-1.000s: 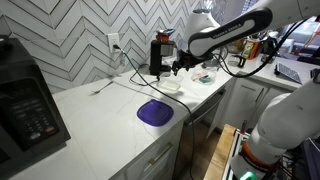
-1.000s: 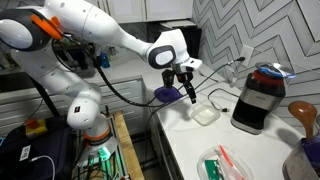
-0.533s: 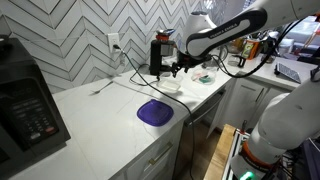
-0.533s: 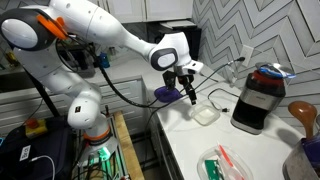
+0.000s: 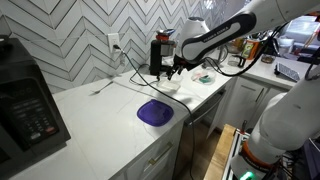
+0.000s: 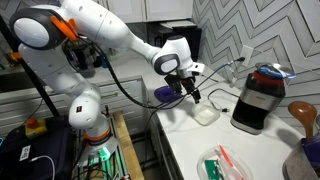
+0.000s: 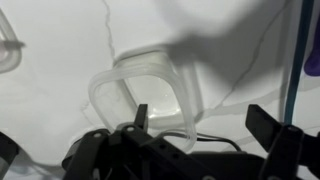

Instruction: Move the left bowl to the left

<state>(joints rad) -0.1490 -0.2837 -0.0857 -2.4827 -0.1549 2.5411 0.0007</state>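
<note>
The left bowl [image 7: 140,88] is small, clear and faint on the white counter. It also shows in both exterior views [image 5: 170,86] [image 6: 206,114]. My gripper [image 7: 203,122] is open just above it. One fingertip [image 7: 142,115] hangs over the bowl's inside and the other [image 7: 265,125] is outside, with the near wall of the bowl between them. The exterior views show the gripper [image 5: 178,68] [image 6: 193,93] close over the bowl, holding nothing. A flat blue-purple dish [image 5: 154,112] [image 6: 166,94] lies apart from the bowl near the counter's front edge.
A dark blender-like appliance [image 5: 158,52] [image 6: 258,98] stands by the wall with a cable on the counter. A black appliance [image 5: 25,105] sits at the far end. A second clear vessel [image 7: 8,55] shows at the wrist view's edge. A green-white packet [image 6: 220,163] lies further along.
The arm has shifted slightly and brought the gripper a little closer over the clear bowl. The bowl and the blue dish have not moved.
</note>
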